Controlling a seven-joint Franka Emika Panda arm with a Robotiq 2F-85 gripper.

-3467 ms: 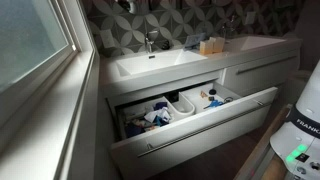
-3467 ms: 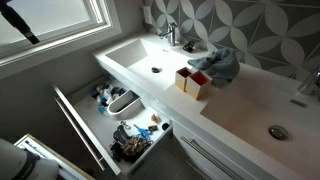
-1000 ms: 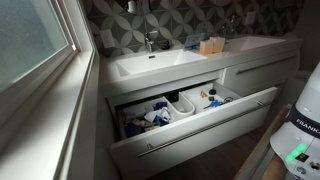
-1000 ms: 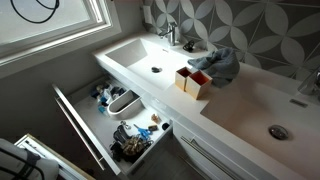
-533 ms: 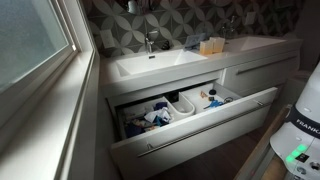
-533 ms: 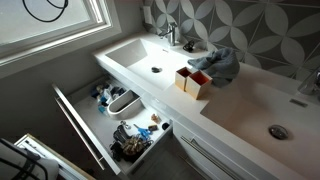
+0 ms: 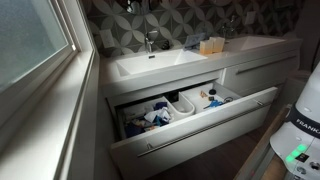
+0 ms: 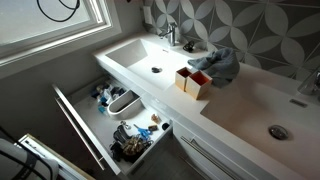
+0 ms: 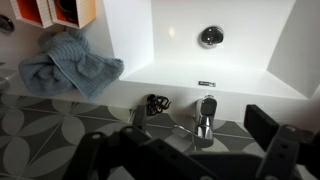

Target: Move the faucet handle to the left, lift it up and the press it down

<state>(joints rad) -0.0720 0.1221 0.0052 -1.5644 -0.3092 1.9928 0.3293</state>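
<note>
The faucet handle (image 9: 207, 106) is a short chrome lever on top of a small silver faucet at the back of the white basin (image 9: 240, 60). It also shows in both exterior views (image 7: 151, 35) (image 8: 170, 32). My gripper (image 9: 186, 152) is open, its dark fingers spread wide at the bottom of the wrist view. It hovers above the faucet and touches nothing. In an exterior view only the arm's cable shows at the top edge.
A blue-grey towel (image 8: 218, 62) and two orange boxes (image 8: 193, 80) lie on the counter beside the basin. A small black item (image 9: 155, 102) sits next to the faucet. Below, a white drawer (image 7: 190, 118) stands open, full of clutter. A window (image 7: 30, 40) flanks the basin.
The arm's cable has moved across the top of an exterior view toward the faucet, and the gripper has moved toward it. The faucet and counter items have not moved.
</note>
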